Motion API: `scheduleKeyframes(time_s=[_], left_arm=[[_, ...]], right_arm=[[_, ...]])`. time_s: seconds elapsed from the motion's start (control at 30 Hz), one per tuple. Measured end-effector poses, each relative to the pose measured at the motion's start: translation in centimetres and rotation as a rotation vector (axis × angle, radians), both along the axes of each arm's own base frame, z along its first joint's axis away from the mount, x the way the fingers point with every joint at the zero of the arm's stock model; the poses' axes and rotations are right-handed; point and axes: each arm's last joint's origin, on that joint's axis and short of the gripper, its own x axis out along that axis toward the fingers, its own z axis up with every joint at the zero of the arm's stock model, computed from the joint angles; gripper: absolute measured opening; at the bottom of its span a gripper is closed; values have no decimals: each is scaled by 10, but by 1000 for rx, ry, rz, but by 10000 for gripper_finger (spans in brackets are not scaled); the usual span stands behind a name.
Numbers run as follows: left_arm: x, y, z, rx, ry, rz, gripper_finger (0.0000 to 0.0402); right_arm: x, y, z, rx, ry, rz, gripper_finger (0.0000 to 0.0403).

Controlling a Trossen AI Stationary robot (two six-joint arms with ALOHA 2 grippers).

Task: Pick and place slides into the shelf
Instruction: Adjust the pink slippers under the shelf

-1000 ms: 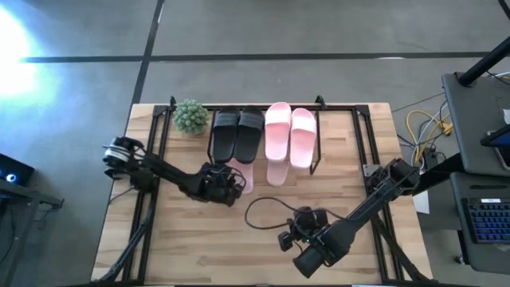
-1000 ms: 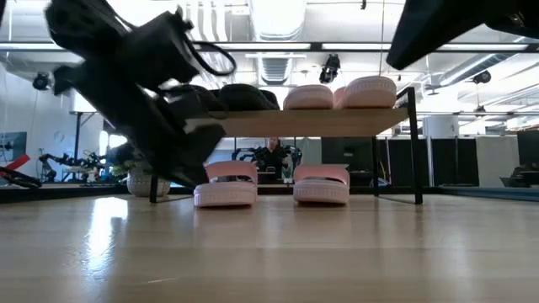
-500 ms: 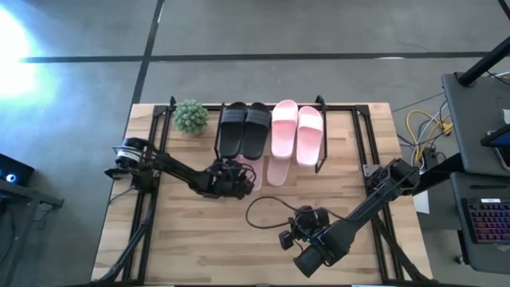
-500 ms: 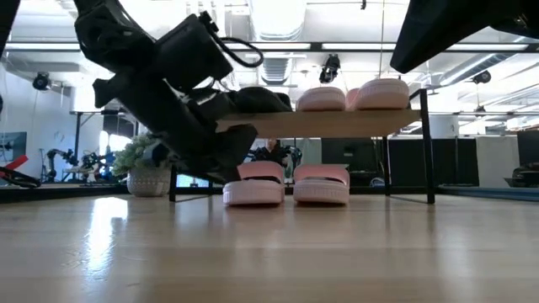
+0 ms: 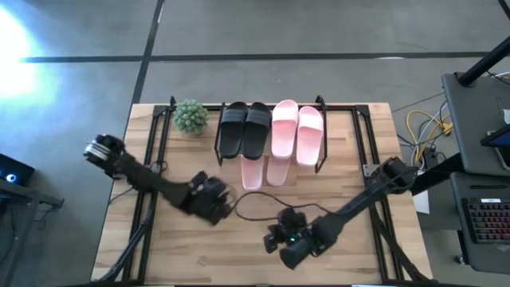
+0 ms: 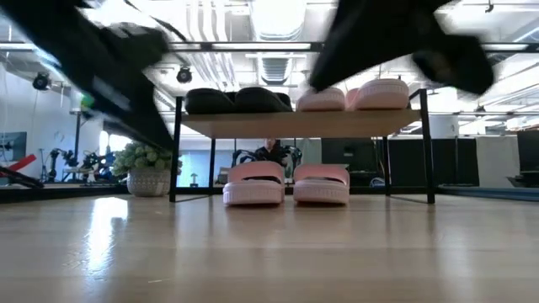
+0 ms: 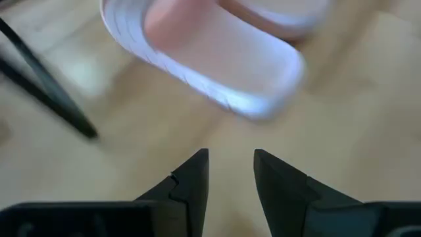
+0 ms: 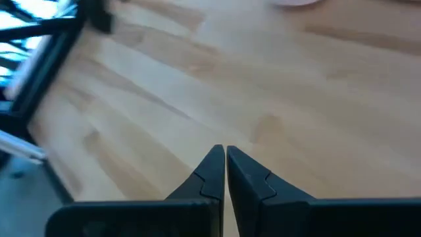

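Observation:
The shelf (image 5: 271,119) stands at the table's far middle. Two black slides (image 5: 244,129) and two pale pink slides (image 5: 296,134) lie on its plank top. Two more pink slides (image 6: 253,185) (image 6: 321,185) rest soles down on the table under it, heels poking out toward the near edge (image 5: 251,172). My left gripper (image 5: 221,199) is open and empty, near-left of those heels; its wrist view shows two pink slides (image 7: 210,59) ahead of the gripper (image 7: 231,155). My right gripper (image 5: 275,241) is shut and empty over the near middle of the table (image 8: 225,150).
A small potted plant (image 5: 191,115) stands at the shelf's left end. A black cable (image 5: 256,201) loops over the table between the two grippers. Black frame rails (image 5: 151,159) run along the table's left and right sides. Bare wood lies toward the near edge.
My left gripper, first right at the left pink slide under the shelf, moved right with it; the slide and the shelf slid a little to the right. The gripper then drew back toward the near-left, leaving the slide there. My right arm shifted slightly left.

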Motion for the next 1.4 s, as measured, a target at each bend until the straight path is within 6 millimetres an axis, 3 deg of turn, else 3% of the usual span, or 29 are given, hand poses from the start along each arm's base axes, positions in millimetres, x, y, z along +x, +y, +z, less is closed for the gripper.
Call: scheduleKeyframes(time_s=[0.23, 0.47, 0.63, 1.17, 1.3, 1.4], left_arm=[[-59, -48, 30, -99, -168, -36, 107], [-86, -73, 43, -60, -215, -210, 107], [-95, -83, 46, -69, -220, -271, 107], [-99, -88, 47, -80, -229, -294, 107], [-99, -88, 47, -79, -229, -294, 107], [-99, -88, 47, -84, -234, -290, 107]], right_arm=[[34, -39, -28, 40, -79, -67, 11], [61, -75, -57, -18, 52, 43, 11], [76, -94, -72, -43, 81, 50, 11], [89, -144, -74, -186, 70, -140, 11], [89, -146, -72, -180, 70, -139, 11], [86, -135, -67, -152, 57, -105, 11]])
